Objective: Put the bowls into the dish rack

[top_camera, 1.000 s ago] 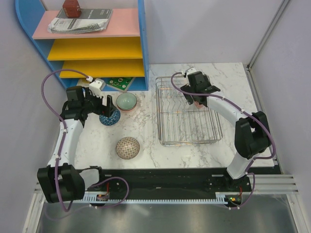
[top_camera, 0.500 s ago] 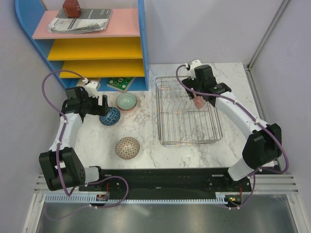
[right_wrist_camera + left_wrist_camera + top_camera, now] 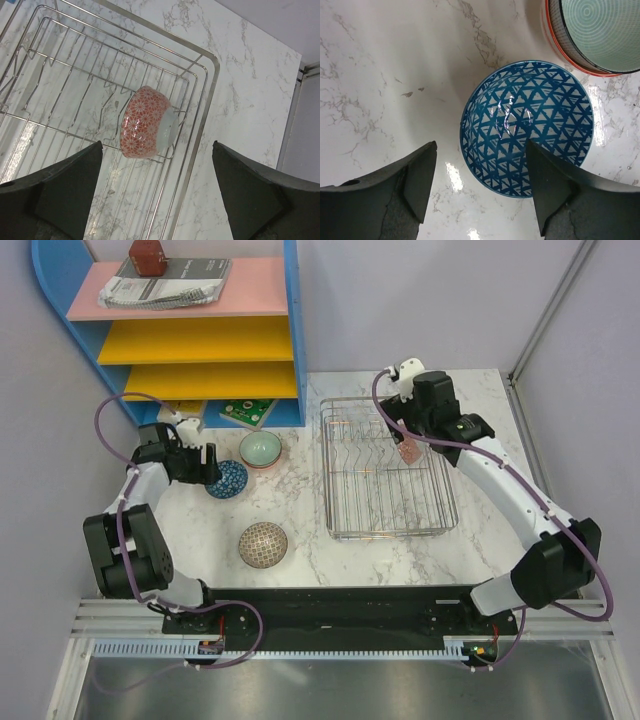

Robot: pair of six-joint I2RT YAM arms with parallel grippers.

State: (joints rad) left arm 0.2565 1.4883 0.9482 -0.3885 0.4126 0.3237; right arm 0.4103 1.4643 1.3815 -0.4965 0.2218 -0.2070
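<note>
On your far left, the left hand (image 3: pixel 479 185) is low over the desk (image 3: pixel 300 515) with its fingers apart. They straddle the near rim of the dark blue patterned bowl (image 3: pixel 527 127), one finger (image 3: pixel 417 182) outside it and the other above its inside, and you cannot tell whether either touches it. That bowl stands upright on the marble. Just beyond it is the pale green bowl (image 3: pixel 261 448), close but not touching. The beige mesh bowl (image 3: pixel 263 544) sits alone nearer the arm bases. To the right, the dish rack (image 3: pixel 388 515) holds the red-and-white bowl (image 3: pixel 147 129), which is tipped on its side among the wires near the rack's far right corner. The right hand (image 3: pixel 157 145) hovers above it, fingers spread wide and holding nothing.
</note>
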